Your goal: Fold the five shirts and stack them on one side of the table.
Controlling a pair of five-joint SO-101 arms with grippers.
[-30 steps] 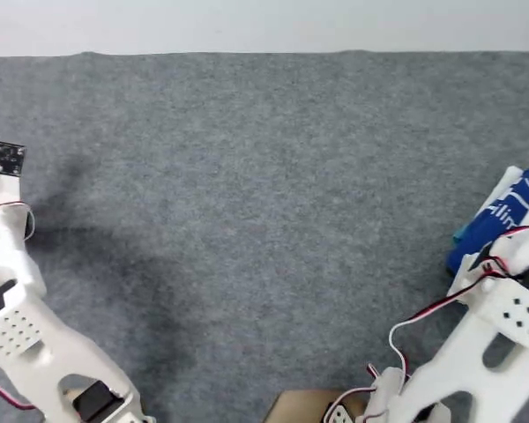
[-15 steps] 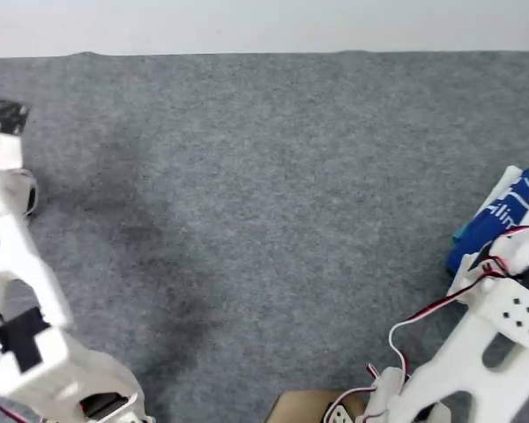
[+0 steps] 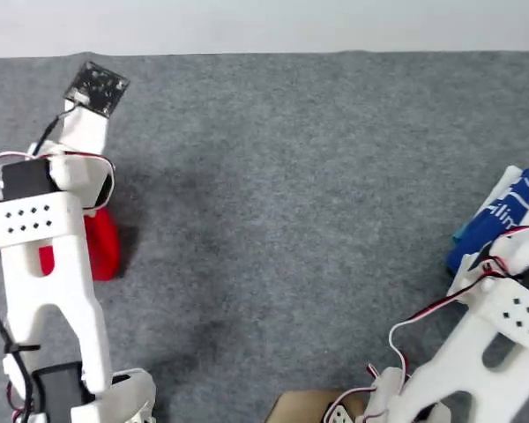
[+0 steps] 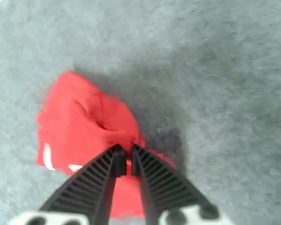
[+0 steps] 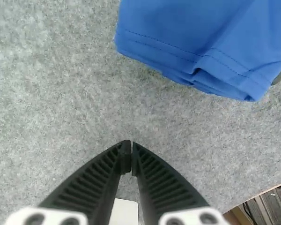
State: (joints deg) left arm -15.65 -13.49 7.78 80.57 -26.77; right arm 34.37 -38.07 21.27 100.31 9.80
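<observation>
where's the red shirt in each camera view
High view: red shirt near the left edge, partly under the left arm.
Left wrist view: red shirt pinched at the left gripper tips.
Right wrist view: a blue shirt instead.
Shared landmark: the grey mat under everything.

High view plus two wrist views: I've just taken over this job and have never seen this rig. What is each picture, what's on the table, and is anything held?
These are two white robot arms at a grey felt-covered table. The high view looks down from a fixed camera, with the left arm on the left and the right arm on the right. Each wrist view comes from a camera riding on that arm, looking along its black fingers. The left gripper is shut, pinching a fold of a red shirt. The right gripper is shut on nothing, above bare felt and apart from a folded blue shirt at the table's right edge.
</observation>
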